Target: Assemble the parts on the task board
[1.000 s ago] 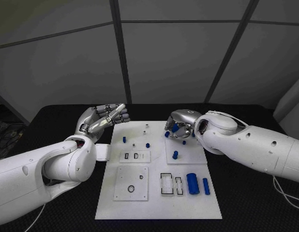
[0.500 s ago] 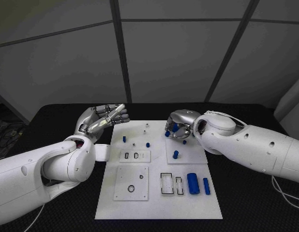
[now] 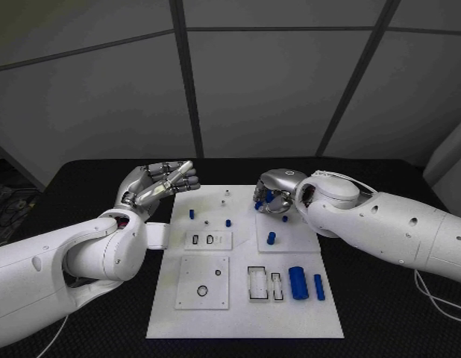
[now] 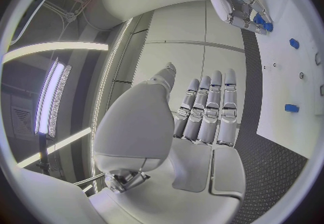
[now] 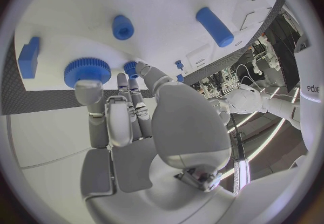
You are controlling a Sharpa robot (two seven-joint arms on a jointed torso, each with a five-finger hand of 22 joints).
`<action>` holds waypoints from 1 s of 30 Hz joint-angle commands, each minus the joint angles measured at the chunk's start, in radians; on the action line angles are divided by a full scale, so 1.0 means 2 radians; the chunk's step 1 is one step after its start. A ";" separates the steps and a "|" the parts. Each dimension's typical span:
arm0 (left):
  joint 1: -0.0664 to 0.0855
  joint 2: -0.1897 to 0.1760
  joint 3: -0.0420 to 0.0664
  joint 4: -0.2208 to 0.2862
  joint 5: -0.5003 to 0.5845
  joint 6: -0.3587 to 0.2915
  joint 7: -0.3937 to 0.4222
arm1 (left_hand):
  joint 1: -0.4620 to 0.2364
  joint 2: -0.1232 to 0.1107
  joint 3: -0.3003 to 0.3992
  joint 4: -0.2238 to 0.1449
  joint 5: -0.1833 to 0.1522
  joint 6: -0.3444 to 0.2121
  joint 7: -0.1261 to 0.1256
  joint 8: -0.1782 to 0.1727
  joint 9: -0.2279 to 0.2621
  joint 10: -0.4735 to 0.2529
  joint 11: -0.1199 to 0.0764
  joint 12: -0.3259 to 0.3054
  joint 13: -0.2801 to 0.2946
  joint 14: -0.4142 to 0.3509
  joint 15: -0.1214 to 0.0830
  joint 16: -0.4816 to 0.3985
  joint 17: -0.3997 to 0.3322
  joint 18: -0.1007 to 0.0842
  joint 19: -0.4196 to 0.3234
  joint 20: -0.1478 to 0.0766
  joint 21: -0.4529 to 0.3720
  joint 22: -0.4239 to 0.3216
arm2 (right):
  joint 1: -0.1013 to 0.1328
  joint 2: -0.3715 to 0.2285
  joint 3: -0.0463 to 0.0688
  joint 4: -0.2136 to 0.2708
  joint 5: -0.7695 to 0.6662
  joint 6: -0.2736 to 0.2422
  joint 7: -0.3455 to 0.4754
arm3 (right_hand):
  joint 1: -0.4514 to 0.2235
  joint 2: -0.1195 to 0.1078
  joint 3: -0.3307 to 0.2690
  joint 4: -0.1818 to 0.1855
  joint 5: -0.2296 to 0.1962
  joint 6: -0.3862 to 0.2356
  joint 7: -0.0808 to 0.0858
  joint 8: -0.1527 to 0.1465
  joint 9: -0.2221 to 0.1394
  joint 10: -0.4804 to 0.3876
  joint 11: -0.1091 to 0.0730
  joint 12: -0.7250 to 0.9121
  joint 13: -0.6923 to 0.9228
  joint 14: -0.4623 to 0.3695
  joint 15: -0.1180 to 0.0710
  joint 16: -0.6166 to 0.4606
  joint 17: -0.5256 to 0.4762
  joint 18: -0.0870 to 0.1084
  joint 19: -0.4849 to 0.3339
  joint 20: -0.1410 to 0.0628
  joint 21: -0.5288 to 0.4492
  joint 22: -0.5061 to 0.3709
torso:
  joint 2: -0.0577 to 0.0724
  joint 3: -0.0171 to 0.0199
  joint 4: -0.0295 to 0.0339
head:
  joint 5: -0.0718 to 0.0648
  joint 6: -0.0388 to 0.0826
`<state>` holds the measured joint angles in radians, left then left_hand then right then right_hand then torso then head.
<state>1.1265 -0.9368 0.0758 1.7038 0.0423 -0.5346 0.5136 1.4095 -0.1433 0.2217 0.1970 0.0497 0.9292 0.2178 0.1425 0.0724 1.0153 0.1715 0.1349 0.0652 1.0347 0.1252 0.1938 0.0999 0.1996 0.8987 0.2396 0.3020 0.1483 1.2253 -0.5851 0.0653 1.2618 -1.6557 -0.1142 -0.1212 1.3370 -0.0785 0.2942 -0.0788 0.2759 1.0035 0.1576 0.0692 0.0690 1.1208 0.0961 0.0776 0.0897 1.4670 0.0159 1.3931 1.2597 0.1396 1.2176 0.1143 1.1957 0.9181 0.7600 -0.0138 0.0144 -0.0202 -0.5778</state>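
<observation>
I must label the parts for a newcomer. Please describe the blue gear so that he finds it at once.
Start at the white task board, then its far right corner, under the right hand. The blue gear lies flat at the fingers. It is the larger of two with a toothed rim; its other neighbours are smooth pegs and blocks.

Left robot hand [image 4: 202, 110] empty, fingers straight together beside the task board [image 4: 297, 78] bearing blue parts [image 4: 291, 108]

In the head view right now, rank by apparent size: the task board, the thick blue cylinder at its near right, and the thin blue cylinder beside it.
1. Task board, by far the largest.
2. Thick blue cylinder.
3. Thin blue cylinder: about as long, clearly slimmer.
</observation>
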 commanded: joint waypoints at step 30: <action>0.001 -0.003 0.001 0.002 -0.005 0.007 -0.003 | -0.002 0.007 -0.002 -0.003 -0.002 0.001 0.003 -0.005 -0.001 0.001 0.001 -0.006 -0.001 0.001 0.003 -0.004 -0.001 -0.009 0.004 -0.001 0.000 -0.001 | 0.001 0.004 0.000 0.009 -0.007 -0.084 -0.001 | 0.028 0.012 0.073 -0.012 -0.031 0.055 -0.006 0.017 0.010 0.059 -0.011 0.010 0.008 0.029 -0.009 0.020 0.022 -0.015 0.013 -0.010 0.042 0.050 | 0.001 -0.0002 0.0012 | 0.004 0.000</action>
<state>1.1266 -0.9417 0.0759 1.7059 0.0417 -0.5318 0.5061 1.4053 -0.1391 0.2191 0.1944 0.0497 0.9292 0.2178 0.1389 0.0714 1.0153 0.1716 0.1269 0.0653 1.0347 0.1252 0.1914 0.0983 0.1995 0.9022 0.2360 0.3019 0.1471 1.2257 -0.5802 0.0653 1.2773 -1.6621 -0.1975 -0.1252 1.3837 -0.0512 0.4330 -0.1019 0.2083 1.1097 0.1405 0.1054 0.0881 1.2295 0.0802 0.1028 0.1064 1.4667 0.0015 1.4274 1.3023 0.1240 1.2424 0.0964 1.2731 1.0163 0.7625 -0.0134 0.0165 -0.0138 -0.5796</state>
